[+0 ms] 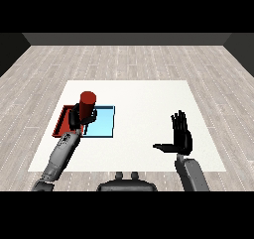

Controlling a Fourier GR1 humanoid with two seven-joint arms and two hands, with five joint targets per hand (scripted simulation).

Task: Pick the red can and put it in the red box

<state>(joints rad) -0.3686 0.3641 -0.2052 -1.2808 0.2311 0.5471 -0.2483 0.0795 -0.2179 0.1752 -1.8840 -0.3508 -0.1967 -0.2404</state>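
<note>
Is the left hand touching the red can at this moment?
Touching. In the head view the left hand has its fingers curled round the lower part of the red can, with no gap between them.

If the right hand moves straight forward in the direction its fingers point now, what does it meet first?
Nothing, as far as the view shows. The right hand points its straight fingers toward the far edge of the white table, and only bare tabletop lies ahead. Depth is hard to judge.

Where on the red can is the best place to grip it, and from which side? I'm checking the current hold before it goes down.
Grip the red can round its lower body, from the near left side, as the left hand does now. It stands upright and is round, so fingers curl round its wall and leave its top free.
</note>
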